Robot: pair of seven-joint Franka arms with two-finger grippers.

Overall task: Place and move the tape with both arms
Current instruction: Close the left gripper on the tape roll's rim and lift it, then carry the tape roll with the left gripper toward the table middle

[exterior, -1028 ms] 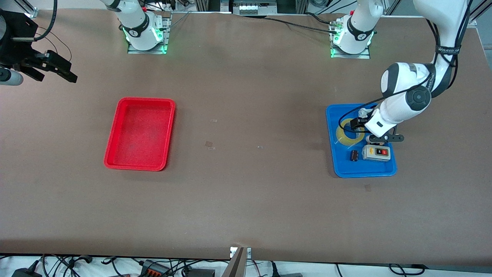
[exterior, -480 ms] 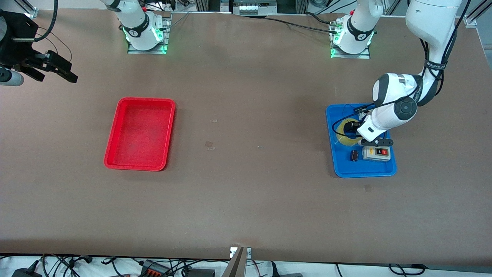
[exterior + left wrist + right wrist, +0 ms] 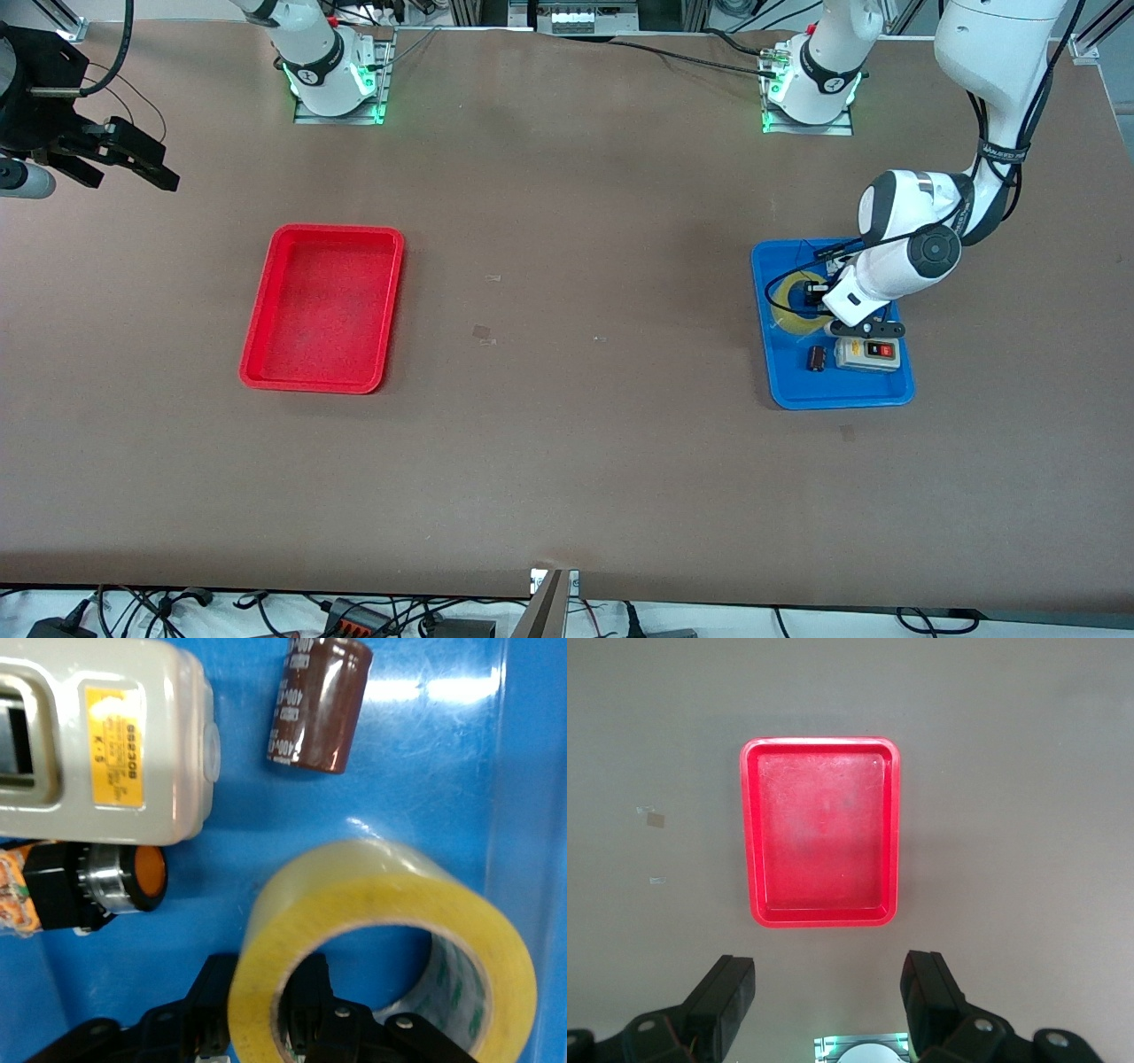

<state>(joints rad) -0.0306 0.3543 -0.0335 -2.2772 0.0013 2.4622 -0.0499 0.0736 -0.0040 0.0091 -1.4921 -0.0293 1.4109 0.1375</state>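
The tape (image 3: 390, 896), a translucent yellow roll with a wide open centre, lies in the blue tray (image 3: 842, 391) at the left arm's end of the table; the front view shows part of the tape (image 3: 783, 307). My left gripper (image 3: 259, 981) is shut on the tape's wall, one finger inside the ring and one outside. The front view shows the left gripper (image 3: 811, 298) down in the tray, its wrist covering part of the roll. My right gripper (image 3: 151, 167) hangs open and empty, high over the right arm's end of the table; the right wrist view shows this gripper (image 3: 831, 994) apart from the red tray.
In the blue tray (image 3: 434, 753), nearer the front camera than the tape, lie a small dark cylinder (image 3: 816, 358) and a grey switch box (image 3: 868, 353). An orange and black part (image 3: 111, 879) lies beside the box. An empty red tray (image 3: 253, 344) sits toward the right arm's end.
My left gripper came down over the tape in the blue tray and shut on the roll's wall. The right arm has not moved.
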